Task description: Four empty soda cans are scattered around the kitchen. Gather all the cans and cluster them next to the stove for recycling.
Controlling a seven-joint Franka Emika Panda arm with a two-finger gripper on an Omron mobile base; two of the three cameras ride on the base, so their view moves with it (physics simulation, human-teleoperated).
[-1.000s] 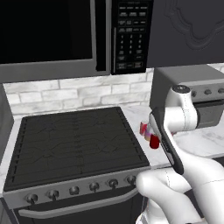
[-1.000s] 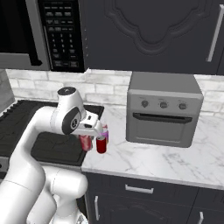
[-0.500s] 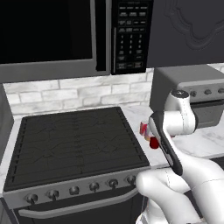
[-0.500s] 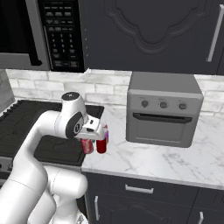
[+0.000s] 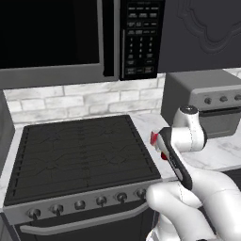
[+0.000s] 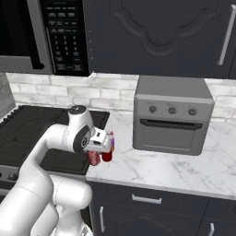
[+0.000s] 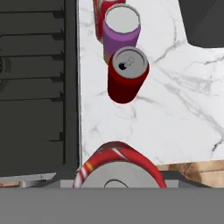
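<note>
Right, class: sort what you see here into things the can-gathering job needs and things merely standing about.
Job:
- red soda can with silver top held in gripper
- red can on marble
- purple-pink can
- third red can behind it
- black stove
- gripper

Standing about:
- grey toaster oven
- black microwave

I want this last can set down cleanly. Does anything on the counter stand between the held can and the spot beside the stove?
Nothing blocks it. The held can hangs over bare marble beside the stove; the red can and purple can stand farther along.
</note>
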